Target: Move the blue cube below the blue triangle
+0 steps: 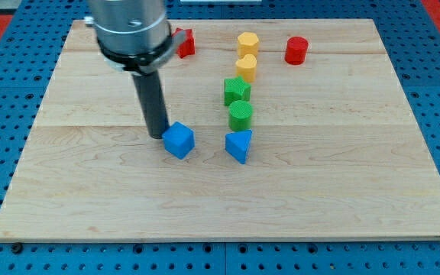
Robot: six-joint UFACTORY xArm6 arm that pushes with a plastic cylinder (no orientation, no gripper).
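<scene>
No claw on this arm, so nothing to report as open, closed or gripping: only a dark rod ending in my tip point(156, 136), resting on the tabletop point(90, 191). Touching, or all but touching, the blue cube point(179, 140) from its 9 to 10 o'clock side. Blue cube near the board's middle, with the blue triangle point(238, 145) just beside it at 3 o'clock, a small gap between them. Above the triangle, running toward 12 o'clock: a green cylinder point(241, 115), a green block point(236, 91), two yellow blocks point(247, 55). Red blocks point(297, 50) far off near the top edge.

Goal spot at 6 o'clock of the triangle, so at roughly 4 to 5 o'clock from the cube. Present contact side favours a push toward 4 o'clock, probably. Risk judged: too flat a heading, and the cube knocks the triangle.
</scene>
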